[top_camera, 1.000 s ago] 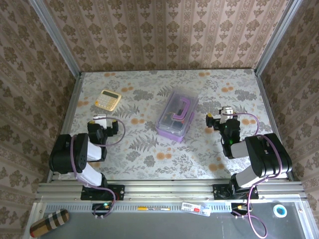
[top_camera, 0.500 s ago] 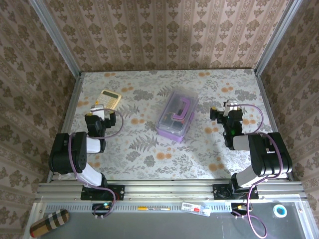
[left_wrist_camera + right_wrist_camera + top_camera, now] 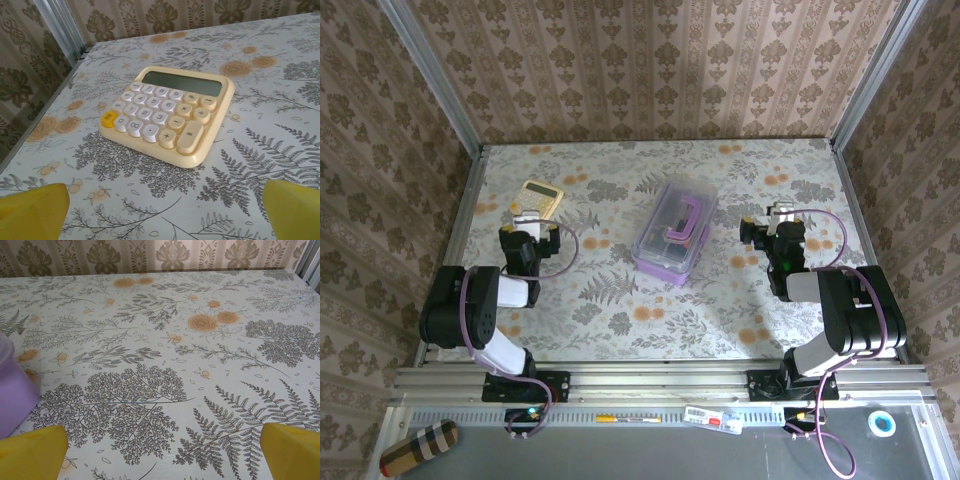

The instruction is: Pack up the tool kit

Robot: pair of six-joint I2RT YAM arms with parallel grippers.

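Purple case sits mid-worktop, long axis running away from me. Both sets wide apart, empty. Right fingers are nearer, case to their left; left fingers face the calculator.

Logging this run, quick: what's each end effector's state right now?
Left end effector: open, holding nothing.
Right end effector: open, holding nothing.

From high behind the near edge we look down on the whole bench. The left wrist camera sits low and close, facing the yellow calculator, which we see also from the top. The right wrist camera, equally low, shares the purple case with the top view
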